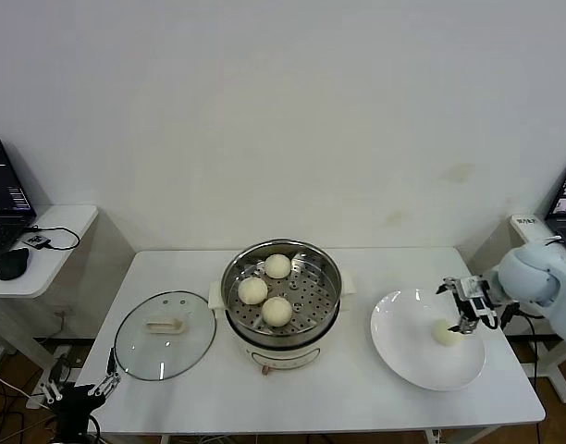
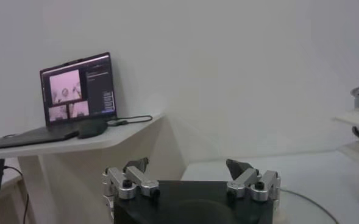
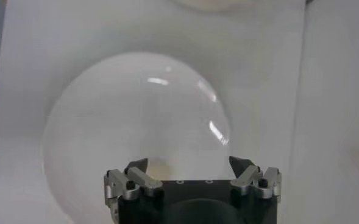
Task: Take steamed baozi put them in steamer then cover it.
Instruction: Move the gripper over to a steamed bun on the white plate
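I see my right gripper [image 1: 466, 317], fingers apart, over the last cream-white round baozi [image 1: 445, 333] on the flat white plate [image 1: 403, 356] right of the shiny round steel steamer [image 1: 281, 294]; three buns [image 1: 253, 289] sit inside it. The clear round glass cover [image 1: 165, 334] lies left of the steamer, my left gripper [image 1: 79, 387] parked spread apart beyond it.

The steamer [image 1: 281, 298] is shiny steel with a perforated steel tray and a smooth cream base. At its nine o'clock lies the cover [image 1: 165, 334], clear glass with a metal rim. The buns [image 1: 253, 289] look smooth and matt. At three o'clock sits a glossy white plate [image 1: 403, 356]. The desk [image 1: 357, 398] is smooth, matt white.
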Robot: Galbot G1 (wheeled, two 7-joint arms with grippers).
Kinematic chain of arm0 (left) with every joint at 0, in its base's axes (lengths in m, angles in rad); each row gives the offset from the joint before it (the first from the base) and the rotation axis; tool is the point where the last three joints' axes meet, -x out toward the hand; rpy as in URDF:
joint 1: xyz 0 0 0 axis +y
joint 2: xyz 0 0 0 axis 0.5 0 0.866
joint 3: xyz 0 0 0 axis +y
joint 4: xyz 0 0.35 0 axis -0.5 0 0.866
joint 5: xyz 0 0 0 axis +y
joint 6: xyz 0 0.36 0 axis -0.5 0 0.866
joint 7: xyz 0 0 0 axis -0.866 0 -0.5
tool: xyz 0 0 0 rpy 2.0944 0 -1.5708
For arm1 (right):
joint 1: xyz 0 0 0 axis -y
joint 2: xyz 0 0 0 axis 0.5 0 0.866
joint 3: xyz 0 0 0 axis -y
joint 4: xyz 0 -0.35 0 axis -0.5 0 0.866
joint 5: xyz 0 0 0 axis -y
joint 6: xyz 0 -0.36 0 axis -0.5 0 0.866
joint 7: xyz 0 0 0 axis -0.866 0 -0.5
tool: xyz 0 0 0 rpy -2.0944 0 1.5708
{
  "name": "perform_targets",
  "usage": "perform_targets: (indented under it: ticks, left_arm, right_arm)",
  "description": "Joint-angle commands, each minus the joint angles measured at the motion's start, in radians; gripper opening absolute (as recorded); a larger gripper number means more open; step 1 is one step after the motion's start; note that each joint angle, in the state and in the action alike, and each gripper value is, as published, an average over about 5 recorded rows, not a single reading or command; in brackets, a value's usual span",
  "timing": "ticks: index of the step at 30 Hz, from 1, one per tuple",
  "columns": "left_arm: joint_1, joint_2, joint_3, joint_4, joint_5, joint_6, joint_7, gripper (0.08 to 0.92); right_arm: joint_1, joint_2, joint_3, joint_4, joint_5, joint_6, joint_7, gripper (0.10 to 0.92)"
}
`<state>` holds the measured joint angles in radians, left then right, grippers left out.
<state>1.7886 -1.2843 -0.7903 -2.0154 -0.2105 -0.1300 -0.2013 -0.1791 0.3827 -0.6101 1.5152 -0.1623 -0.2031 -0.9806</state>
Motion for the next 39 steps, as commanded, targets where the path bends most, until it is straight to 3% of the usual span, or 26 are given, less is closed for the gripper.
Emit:
perform_targets:
  ticks: [1, 24, 39]
  left_arm:
    - [0.004, -0.004, -0.008, -0.004, 0.000, 0.000, 0.000, 0.823]
    - [0.002, -0.005, -0.013, 0.000, 0.000, 0.000, 0.000, 0.823]
    - [0.005, -0.012, -0.010, -0.007, 0.001, -0.001, -0.001, 0.823]
  right_arm:
    - [-0.203, 0.035, 0.159, -0.123, -0.112, 0.011, 0.010, 0.823]
    - [-0.209, 0.149, 0.162, -0.230, -0.156, 0.024, 0.044, 0.814]
    - [-0.198, 0.176, 0.162, -0.232, -0.156, 0.020, 0.038, 0.704]
